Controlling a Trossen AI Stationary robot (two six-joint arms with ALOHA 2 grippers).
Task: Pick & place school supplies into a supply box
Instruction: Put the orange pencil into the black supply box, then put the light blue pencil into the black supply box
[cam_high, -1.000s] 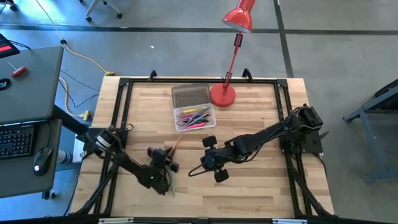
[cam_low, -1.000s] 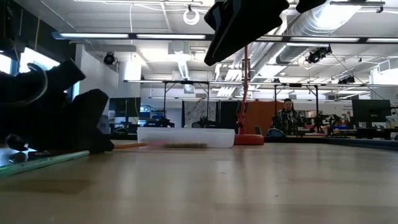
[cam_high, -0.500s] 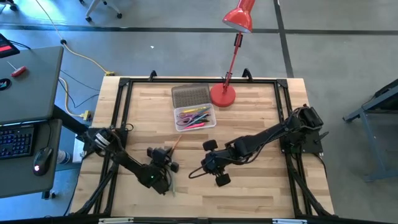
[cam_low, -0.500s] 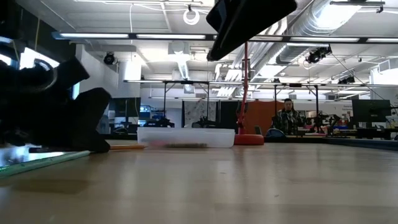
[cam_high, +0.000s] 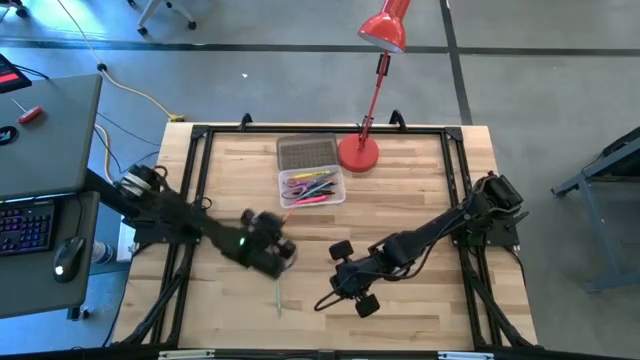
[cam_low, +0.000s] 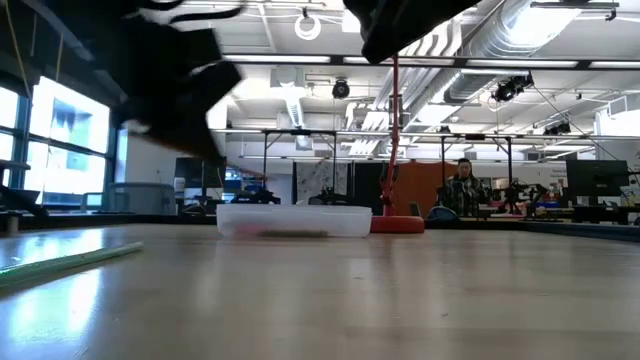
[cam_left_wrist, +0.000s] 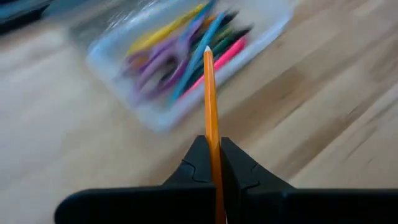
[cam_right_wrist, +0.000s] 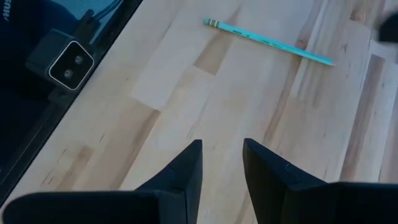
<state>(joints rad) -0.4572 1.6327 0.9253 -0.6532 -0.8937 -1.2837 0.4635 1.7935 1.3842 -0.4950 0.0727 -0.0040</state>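
My left gripper (cam_high: 272, 250) is raised above the table, near of the supply box, and is shut on an orange pencil (cam_left_wrist: 210, 99). The clear supply box (cam_high: 312, 188) lies open with its ribbed lid (cam_high: 306, 155) folded back; it holds coloured pens, a pink marker and purple scissors (cam_left_wrist: 180, 59). A green pencil (cam_high: 279, 296) lies flat on the table between the two grippers; it also shows in the right wrist view (cam_right_wrist: 268, 42) and the low view (cam_low: 70, 263). My right gripper (cam_high: 352, 292) is open and empty, right of the green pencil. My left gripper pinches the orange pencil's shaft (cam_left_wrist: 215, 163) between its two fingers. The pencil runs along the fingers and sticks out ahead of them, its sharpened tip (cam_left_wrist: 207, 50) toward the supply box. It is lifted clear of the table.
A red desk lamp stands with its round base (cam_high: 358, 153) right of the box lid. A black frame (cam_high: 200, 180) runs round the wooden table. A desk with keyboard and mouse (cam_high: 40, 230) stands beyond the left edge. Bare wood lies near of the box.
My left gripper has risen from the table and gone toward the supply box, carrying the orange pencil up clear of the wood. The green pencil stays on the table and shows in full now. My right gripper has gone a little toward the table's near edge.
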